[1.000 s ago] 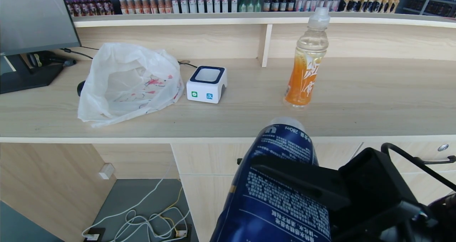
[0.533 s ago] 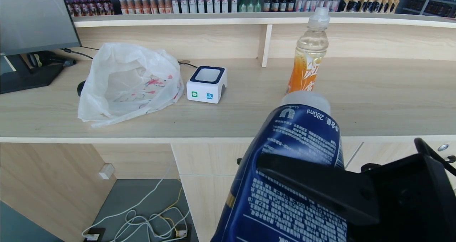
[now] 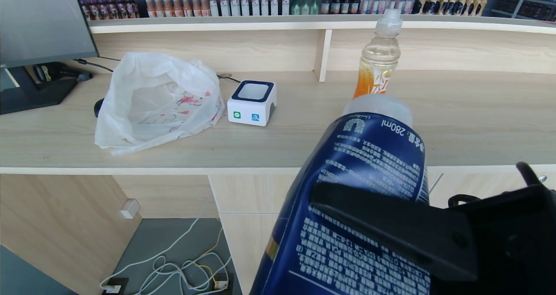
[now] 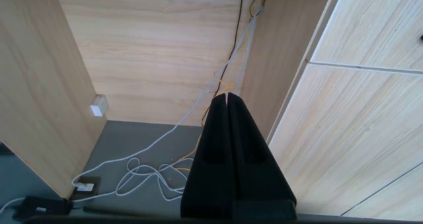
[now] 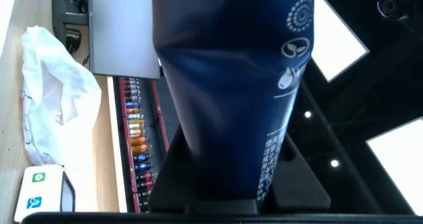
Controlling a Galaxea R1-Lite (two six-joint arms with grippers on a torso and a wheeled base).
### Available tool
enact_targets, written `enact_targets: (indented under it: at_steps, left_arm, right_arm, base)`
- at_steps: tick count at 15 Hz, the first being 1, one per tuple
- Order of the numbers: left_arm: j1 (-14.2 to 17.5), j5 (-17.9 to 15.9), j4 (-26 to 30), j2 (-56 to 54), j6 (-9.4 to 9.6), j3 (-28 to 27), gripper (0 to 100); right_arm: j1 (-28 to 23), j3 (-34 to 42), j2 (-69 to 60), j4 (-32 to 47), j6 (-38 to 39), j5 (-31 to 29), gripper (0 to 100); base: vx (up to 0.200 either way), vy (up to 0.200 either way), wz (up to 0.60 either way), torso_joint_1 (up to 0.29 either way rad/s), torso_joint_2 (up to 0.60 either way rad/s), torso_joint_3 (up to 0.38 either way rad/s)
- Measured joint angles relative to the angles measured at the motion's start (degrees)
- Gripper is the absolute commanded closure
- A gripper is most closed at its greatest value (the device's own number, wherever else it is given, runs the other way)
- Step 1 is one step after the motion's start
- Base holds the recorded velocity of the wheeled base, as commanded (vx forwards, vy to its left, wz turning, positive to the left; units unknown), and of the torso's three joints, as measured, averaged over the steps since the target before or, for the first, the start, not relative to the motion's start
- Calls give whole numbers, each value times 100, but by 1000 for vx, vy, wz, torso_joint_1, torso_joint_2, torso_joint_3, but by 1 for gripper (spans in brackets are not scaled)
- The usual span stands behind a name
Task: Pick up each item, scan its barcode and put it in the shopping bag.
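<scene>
Right gripper (image 3: 347, 212), clamped across my dark blue bottle (image 3: 373, 151): white print on a creased wrap, pale cap. I hold it tilted before the counter (image 3: 478, 125) edge, cap toward the orange drink bottle (image 3: 378, 64). Scanner (image 3: 253, 101) and white shopping bag (image 3: 152, 99) stand well to its left. My left gripper (image 4: 228, 151): fingers together, beside the cabinet front (image 4: 357, 118).

Pale, matt wood-grain counter (image 3: 478, 121); thin, crinkled, translucent plastic shopping bag (image 3: 152, 104); glossy printed wrap on the blue bottle (image 3: 369, 164); clear, smooth plastic orange bottle (image 3: 380, 54).
</scene>
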Motion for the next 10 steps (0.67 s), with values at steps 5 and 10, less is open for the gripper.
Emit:
enact_targets:
  at_steps: [5, 10]
  left_arm:
    - [0, 0, 0, 0, 0, 0, 100]
    - [0, 0, 0, 0, 0, 0, 100]
  right_arm:
    - [274, -357, 111, 329, -312, 2, 100]
    - [433, -755, 284, 846, -265, 30, 100]
  base:
    - [0, 0, 0, 0, 0, 0]
    - [0, 0, 0, 0, 0, 0]
